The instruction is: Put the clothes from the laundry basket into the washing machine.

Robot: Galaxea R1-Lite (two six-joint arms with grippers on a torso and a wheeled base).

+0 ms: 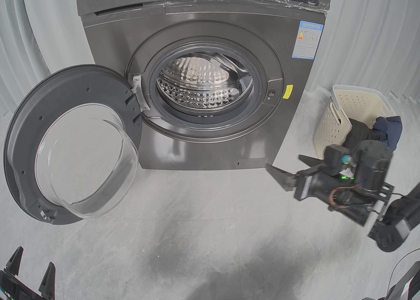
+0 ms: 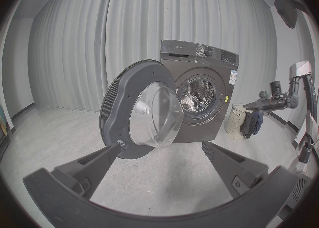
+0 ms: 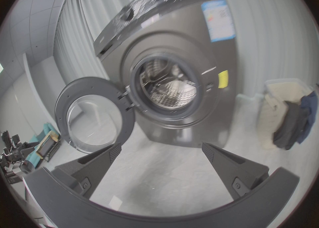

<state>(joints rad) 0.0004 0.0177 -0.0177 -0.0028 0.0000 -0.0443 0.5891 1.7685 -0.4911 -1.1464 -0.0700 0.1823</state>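
The grey washing machine [image 1: 201,29] stands with its round door [image 1: 26,139] swung wide to the left. Its steel drum [image 1: 203,84] holds no clothes. The cream laundry basket [image 1: 326,132] sits on the floor right of the machine, with a black garment [image 1: 359,132] and a navy one [image 1: 391,129] draped over its front rim. My right gripper [image 1: 286,167] hovers open and empty just in front of the basket, fingers pointing toward the machine. My left gripper [image 1: 34,258] hangs open and empty low at the near left, below the door.
Pale curtains [image 2: 99,39] hang behind the machine. The open door [image 2: 139,109] juts out over the floor on the left. Bare grey floor [image 1: 197,235] lies between me and the machine.
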